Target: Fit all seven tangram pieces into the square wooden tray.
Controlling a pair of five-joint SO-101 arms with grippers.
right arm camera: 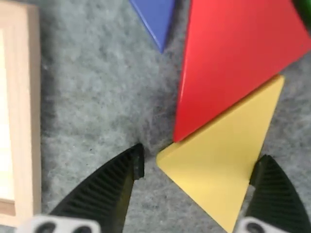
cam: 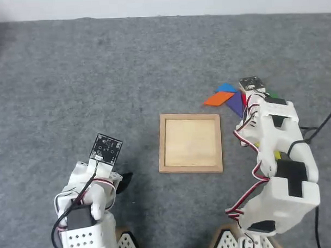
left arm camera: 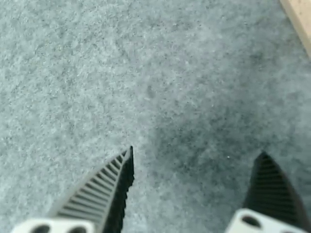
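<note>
Grey felt (cam: 98, 77) covers the table, and the square wooden tray (cam: 162, 143) lies flat at its middle, between the two arms. The left gripper (left arm camera: 196, 154) gapes wide over the felt near the tray. The right gripper (right arm camera: 201, 162), also spread apart, straddles a corner of the yellow triangle (right arm camera: 223, 189). This triangle touches the larger red triangle (right arm camera: 233, 58), and both lie on the felt beside the tray. A small orange parallelogram (cam: 218, 99) lies just beyond the tray's far edge.
</note>
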